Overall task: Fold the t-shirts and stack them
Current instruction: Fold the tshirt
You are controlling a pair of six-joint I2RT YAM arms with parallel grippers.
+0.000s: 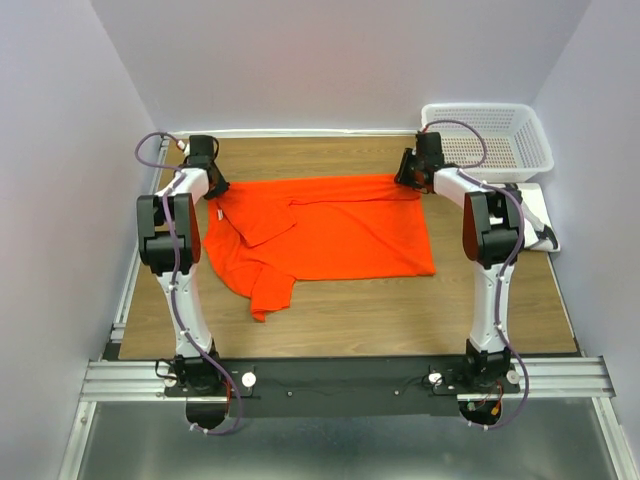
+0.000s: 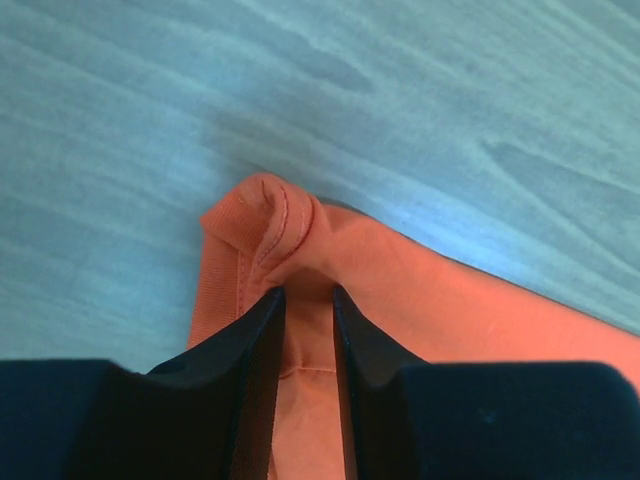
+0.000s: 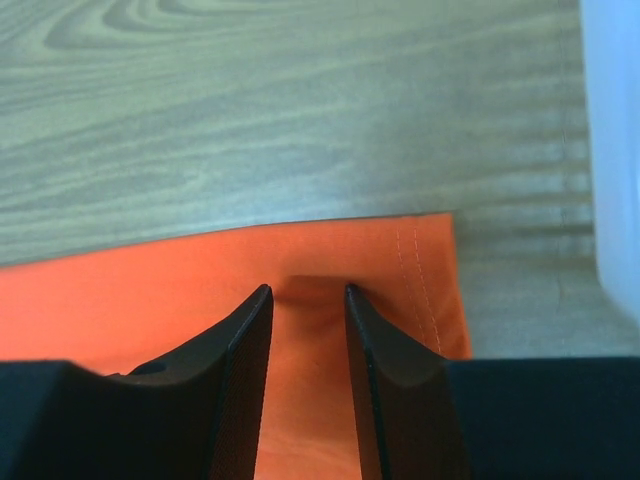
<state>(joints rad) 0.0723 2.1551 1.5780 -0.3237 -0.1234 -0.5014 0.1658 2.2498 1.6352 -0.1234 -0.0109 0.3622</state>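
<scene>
One orange-red t-shirt (image 1: 330,235) lies spread on the wooden table (image 1: 400,310), a sleeve folded over its left part. At the shirt's far left corner, my left gripper (image 1: 212,186) is down on the cloth. In the left wrist view its jaws (image 2: 308,292) are opening, letting go of the t-shirt (image 2: 430,300). My right gripper (image 1: 405,180) is at the far right corner. In the right wrist view its open jaws straddle a raised ridge of the t-shirt (image 3: 150,300) beside the stitched hem.
A white mesh basket (image 1: 485,107) stands at the back right, just beyond the right gripper, and its wall (image 3: 615,150) shows in the right wrist view. A white flat board (image 1: 540,215) lies right of the right arm. Purple walls close in both sides.
</scene>
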